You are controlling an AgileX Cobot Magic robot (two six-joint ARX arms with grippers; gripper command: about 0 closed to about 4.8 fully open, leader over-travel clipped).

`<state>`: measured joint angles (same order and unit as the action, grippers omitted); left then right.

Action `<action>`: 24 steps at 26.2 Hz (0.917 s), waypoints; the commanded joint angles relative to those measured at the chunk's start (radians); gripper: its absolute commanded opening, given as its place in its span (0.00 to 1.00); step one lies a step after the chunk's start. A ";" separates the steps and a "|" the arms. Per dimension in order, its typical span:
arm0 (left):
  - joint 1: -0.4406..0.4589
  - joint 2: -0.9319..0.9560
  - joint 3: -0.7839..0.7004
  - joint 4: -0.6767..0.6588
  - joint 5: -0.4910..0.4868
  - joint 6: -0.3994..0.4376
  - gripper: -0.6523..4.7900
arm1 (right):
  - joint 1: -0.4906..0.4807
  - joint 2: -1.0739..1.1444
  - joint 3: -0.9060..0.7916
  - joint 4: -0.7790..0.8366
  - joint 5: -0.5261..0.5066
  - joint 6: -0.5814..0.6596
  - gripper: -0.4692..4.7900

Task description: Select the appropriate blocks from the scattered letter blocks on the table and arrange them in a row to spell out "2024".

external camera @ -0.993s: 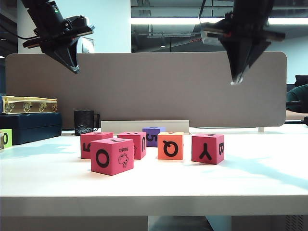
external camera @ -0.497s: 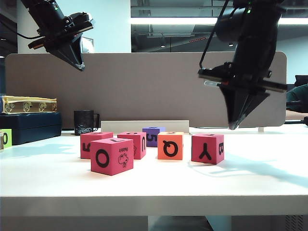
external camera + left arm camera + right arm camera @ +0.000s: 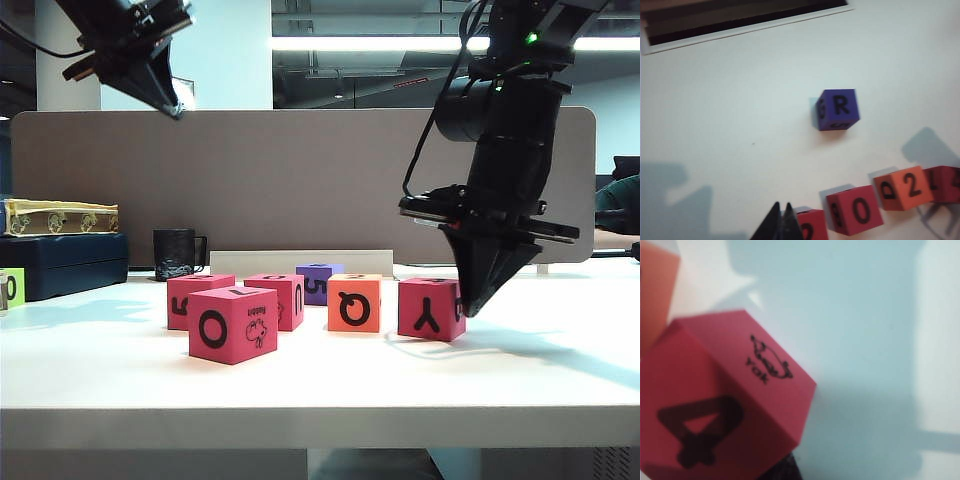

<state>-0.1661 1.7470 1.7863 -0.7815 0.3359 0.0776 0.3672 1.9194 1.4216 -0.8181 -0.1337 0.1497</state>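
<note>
Seven foam cubes sit on the table (image 3: 560, 390), and nearest the camera is the pinkish-red O cube (image 3: 233, 323), in front of the row and not one of the 4 wanted. Behind it the row runs across the exterior view: the pinkish-red 5 cube (image 3: 192, 298), the pinkish-red cartoon cube (image 3: 280, 299), the orange Q cube (image 3: 354, 302) and the pinkish-red Y cube (image 3: 431, 308), with small gaps between them; from above, the left wrist view reads their tops as 2, 0, 2 and a blurred last face, so the word looks almost laid out. At the row's right end the right gripper (image 3: 468, 306) hangs low, tip down, just beside the Y cube's right side; whether it touches is not clear. Its own camera shows that cube's 4 face close up, and only a dark tip at the frame edge, but its jaws are shut on nothing. The coming move turns on this: the 4 cube lies immediately left of the right gripper, toward the row, so a nudge or regrip there would square it with its neighbours. Farther back stands the purple cube (image 3: 318, 282), apart from the row. Highest and farthest left, the left gripper (image 3: 173, 106) hovers with jaws pressed together, holding nothing, well away from every cube.
</note>
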 commanded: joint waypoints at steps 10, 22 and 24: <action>0.000 -0.054 0.003 -0.033 0.114 0.001 0.11 | 0.004 0.046 0.004 0.143 -0.100 0.012 0.09; 0.000 -0.054 0.003 -0.037 0.114 0.001 0.11 | 0.020 0.051 0.004 0.200 -0.105 0.012 0.09; 0.000 -0.054 0.003 -0.042 0.114 0.001 0.11 | 0.023 0.051 0.004 0.207 -0.105 0.012 0.09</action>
<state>-0.1658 1.7000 1.7863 -0.8242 0.4438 0.0772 0.3836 1.9728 1.4216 -0.6319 -0.2325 0.1600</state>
